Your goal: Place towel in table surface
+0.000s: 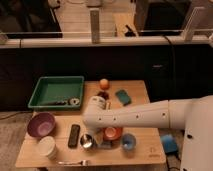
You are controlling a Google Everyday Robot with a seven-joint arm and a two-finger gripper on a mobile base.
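My gripper [98, 137] is low-centre of frame, under my arm, btwn metal cup [87, 141] and orange bowl [113, 133]. Grip state and load: cannot tell. Teal towel [123, 97] lies on table [145, 150], centre-right, near orange fruit [104, 83].

Small dark teal towel [123, 97], folded or bunched into a compact, roughly rectangular pad. Lying flat on the light wooden tabletop [136, 88], in its far right part, a little in from the far edge and turned slightly askew to the edges. Resting free, with bare wood showing along its right and far sides. Not held: claw [98, 138] hanging below the end of the white arm over the near middle of the tabletop, mostly hidden by the arm, nearer and to the left of the towel, apart from it and not touching it.
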